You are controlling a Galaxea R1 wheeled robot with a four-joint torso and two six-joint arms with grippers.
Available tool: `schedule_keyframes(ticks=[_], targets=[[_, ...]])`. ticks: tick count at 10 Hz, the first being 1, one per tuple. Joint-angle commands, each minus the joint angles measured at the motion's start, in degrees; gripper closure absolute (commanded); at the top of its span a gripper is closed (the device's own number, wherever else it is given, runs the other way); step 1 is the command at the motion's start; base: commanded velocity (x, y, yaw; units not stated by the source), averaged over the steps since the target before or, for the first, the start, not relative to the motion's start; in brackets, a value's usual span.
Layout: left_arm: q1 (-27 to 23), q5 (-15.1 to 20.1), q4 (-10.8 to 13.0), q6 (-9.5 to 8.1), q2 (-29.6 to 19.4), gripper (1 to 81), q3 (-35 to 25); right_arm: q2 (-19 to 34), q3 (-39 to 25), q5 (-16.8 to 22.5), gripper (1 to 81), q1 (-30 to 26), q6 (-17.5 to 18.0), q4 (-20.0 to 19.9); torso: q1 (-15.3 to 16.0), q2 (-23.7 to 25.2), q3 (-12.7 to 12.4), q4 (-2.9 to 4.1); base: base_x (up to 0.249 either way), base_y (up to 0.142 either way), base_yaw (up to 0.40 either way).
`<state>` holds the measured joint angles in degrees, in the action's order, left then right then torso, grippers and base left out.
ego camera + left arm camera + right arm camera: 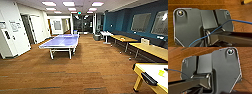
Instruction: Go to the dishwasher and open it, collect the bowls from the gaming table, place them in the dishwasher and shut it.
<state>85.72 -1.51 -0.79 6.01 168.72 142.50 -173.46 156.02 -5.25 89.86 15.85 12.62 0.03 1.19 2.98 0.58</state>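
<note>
Left wrist view and right wrist view face the wooden floor (205, 5); claw states cannot be told.

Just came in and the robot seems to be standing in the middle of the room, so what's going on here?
Nothing is being handled right now. The robot looks out over a large room with a wooden floor. A blue table-tennis table stands ahead towards the left, and wooden tables line the blue wall on the right. The corner of the yellow-edged gaming table shows at the lower right, with a dark object and something yellow on its white top. Both wrist views look down at the wooden floor.
</note>
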Motion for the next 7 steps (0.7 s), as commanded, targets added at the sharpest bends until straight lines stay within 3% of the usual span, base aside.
schedule_keyframes(ticks=[1,7], targets=[[-2.6,3.0,0.5,0.41,0.0,1.0,-0.6,-0.1,-0.3,2.9,1.0,-2.4,-0.3,0.4,0.0,0.0,0.0,0.0,0.094,0.0,0.0],[-2.6,2.9,0.4,0.41,0.1,1.0,-0.6,-0.1,-0.4,2.9,1.0,-2.1,-0.3,0.4,0.0,0.0,0.0,0.0,0.011,0.0,0.0]])
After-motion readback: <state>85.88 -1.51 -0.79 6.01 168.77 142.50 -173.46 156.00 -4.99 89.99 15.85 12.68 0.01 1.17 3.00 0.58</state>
